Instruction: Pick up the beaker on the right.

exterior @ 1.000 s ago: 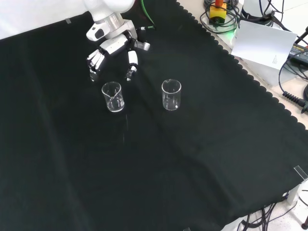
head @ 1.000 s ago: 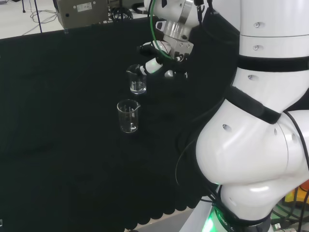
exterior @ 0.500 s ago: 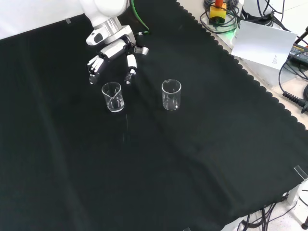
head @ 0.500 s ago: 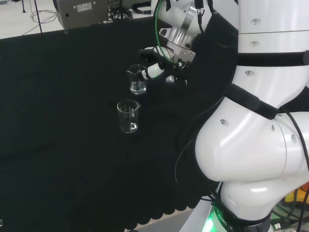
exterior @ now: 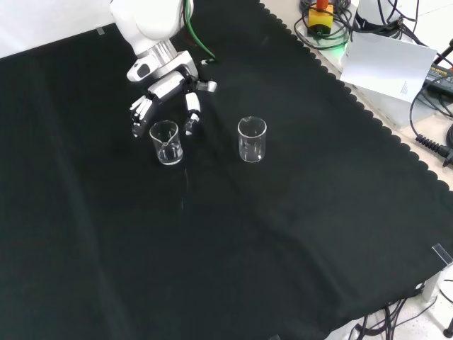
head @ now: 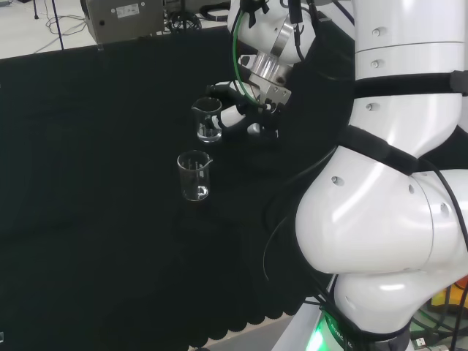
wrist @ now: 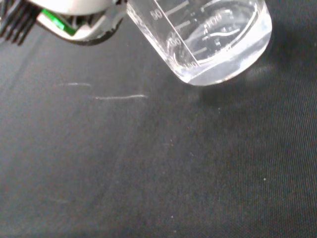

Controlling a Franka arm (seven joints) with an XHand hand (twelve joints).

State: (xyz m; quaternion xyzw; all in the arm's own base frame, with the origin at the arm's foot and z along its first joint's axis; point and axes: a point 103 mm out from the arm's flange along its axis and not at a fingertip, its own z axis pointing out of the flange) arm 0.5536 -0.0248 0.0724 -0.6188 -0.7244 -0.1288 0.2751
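Two beakers upright; robot hand (exterior: 166, 95) (fingers spread) flanks left beaker (exterior: 165, 142).

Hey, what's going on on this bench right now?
A white robot arm is reaching for one of two clear beakers standing upright on a black cloth. Its hand hangs just behind the left beaker in the front view, fingers spread to either side of the rim, not closed on it. The other beaker stands apart to the right, untouched. Nothing is lifted yet.
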